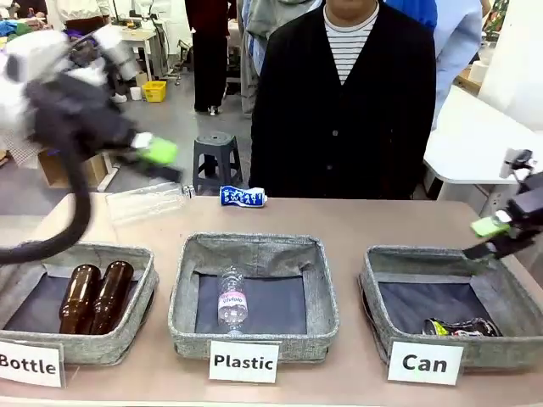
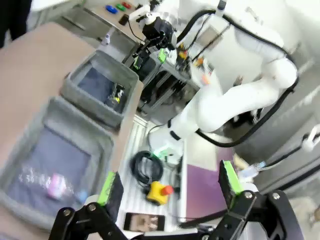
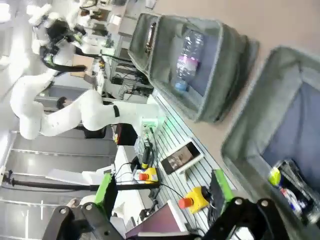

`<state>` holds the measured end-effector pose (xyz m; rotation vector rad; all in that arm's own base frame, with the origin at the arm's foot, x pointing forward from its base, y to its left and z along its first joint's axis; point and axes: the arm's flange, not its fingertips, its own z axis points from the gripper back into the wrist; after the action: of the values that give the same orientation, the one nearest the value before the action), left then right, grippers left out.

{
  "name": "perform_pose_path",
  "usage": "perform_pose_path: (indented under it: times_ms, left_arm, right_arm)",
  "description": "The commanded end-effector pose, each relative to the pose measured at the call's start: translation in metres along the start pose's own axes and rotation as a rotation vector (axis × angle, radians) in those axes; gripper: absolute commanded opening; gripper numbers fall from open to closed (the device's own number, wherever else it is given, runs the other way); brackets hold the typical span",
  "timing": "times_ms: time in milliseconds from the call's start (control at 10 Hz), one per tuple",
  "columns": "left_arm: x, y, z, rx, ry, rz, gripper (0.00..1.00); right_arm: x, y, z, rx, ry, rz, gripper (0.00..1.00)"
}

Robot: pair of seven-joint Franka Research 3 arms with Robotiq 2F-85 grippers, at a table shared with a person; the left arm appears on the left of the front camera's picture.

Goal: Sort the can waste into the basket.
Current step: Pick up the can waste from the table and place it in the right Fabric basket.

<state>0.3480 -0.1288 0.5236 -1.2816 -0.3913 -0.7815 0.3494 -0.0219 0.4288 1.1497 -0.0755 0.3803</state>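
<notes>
One crushed blue can [image 1: 243, 197] lies on the table [image 1: 356, 222], likely light, best pinched mid-body; left gripper [image 1: 164, 163] and right gripper [image 1: 484, 239] fingers wide.

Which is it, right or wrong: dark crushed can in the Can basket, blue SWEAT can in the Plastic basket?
Wrong: in the front view the blue SWEAT can lies on the table; the dark crushed can is in the Can basket.
</notes>
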Motion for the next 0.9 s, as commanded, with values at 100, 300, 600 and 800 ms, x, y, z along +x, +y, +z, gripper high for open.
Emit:
perform_pose_path:
  times_ms: [100, 300, 600, 800]
  left_arm:
    - [-0.092, 0.035, 0.083, 0.007, -0.281, 0.312, 1.0]
    - [-0.166, 0.057, 0.126, -0.025, -0.513, 0.408, 1.0]
    - [-0.154, 0.081, 0.169, 0.014, -0.498, 0.444, 1.0]
    - [-0.154, 0.081, 0.169, 0.014, -0.498, 0.444, 1.0]
  right_arm:
    - [0.025, -0.004, -0.027, 0.215, -0.126, -0.091, 1.0]
    - [0.029, -0.012, -0.029, 0.289, -0.168, -0.104, 1.0]
    - [0.03, -0.016, -0.028, 0.284, -0.172, -0.095, 1.0]
    - [0.03, -0.016, -0.028, 0.284, -0.172, -0.095, 1.0]
